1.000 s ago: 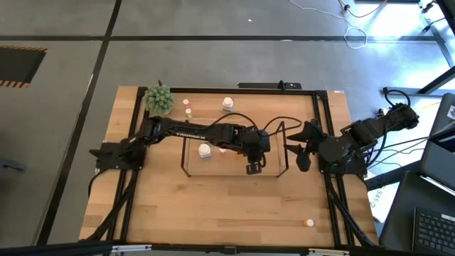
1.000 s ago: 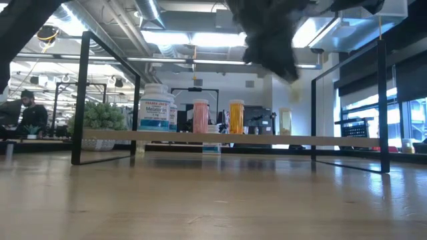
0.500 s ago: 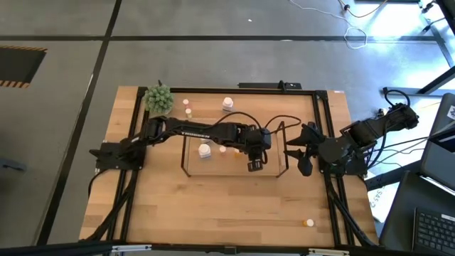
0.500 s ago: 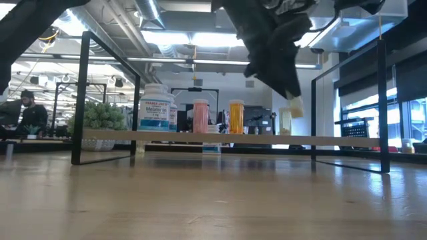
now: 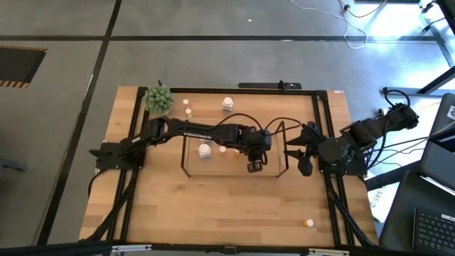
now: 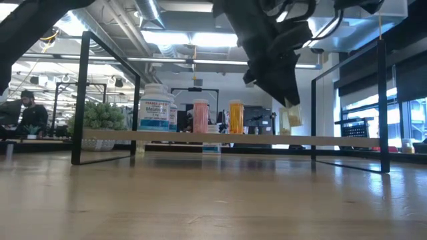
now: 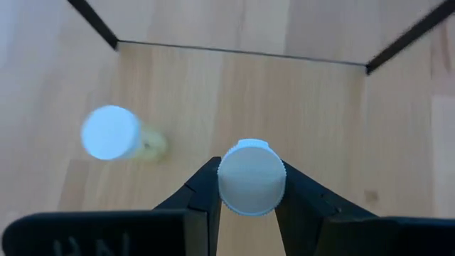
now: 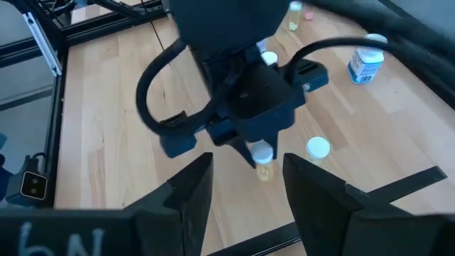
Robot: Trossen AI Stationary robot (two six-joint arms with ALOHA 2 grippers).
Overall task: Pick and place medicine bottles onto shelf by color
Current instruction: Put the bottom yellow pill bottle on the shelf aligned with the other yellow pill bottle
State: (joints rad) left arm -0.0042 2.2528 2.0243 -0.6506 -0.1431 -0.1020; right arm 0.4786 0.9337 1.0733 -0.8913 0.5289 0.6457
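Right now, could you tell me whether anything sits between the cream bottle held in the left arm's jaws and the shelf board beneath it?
Nothing visible does. The left gripper holds the small cream bottle just above bare board of the wire-framed wooden shelf; another cream bottle stands off to one side.

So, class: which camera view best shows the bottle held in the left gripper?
The left wrist view: the bottle's white cap fills the gap between the left gripper fingers. The low view shows its pale body side-on; the right wrist view shows it small; the high view hides it.

Hidden and unreadable parts

From above, the left arm covers the held cream bottle [image 6: 291, 117]; the white bottle's [image 6: 155, 107] label is too small to read.
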